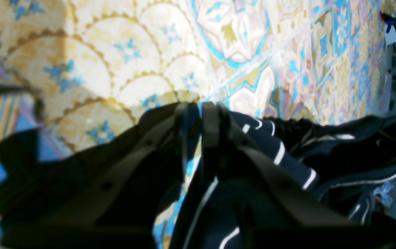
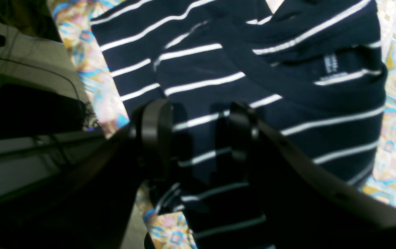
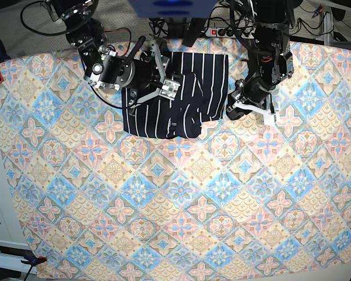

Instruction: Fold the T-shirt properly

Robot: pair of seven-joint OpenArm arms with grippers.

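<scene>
T-shirt partly folded at the far edge of the counter, both arms at its sides.

The T-shirt [image 3: 174, 96] lies on the patterned tablecloth [image 3: 181, 205] near the far edge of the counter, gathered into a rough rectangle with an uneven, wrinkled lower edge. The left pincer [image 1: 200, 114] is nearly shut beside the shirt's edge, with no cloth between its fingers. The right pincer [image 2: 198, 131] stands with its jaws apart over the shirt body, holding nothing; the label [image 2: 332, 65] shows near the collar. I judge the fold is begun but not finished: the edges are not aligned and smoothing is left.
</scene>
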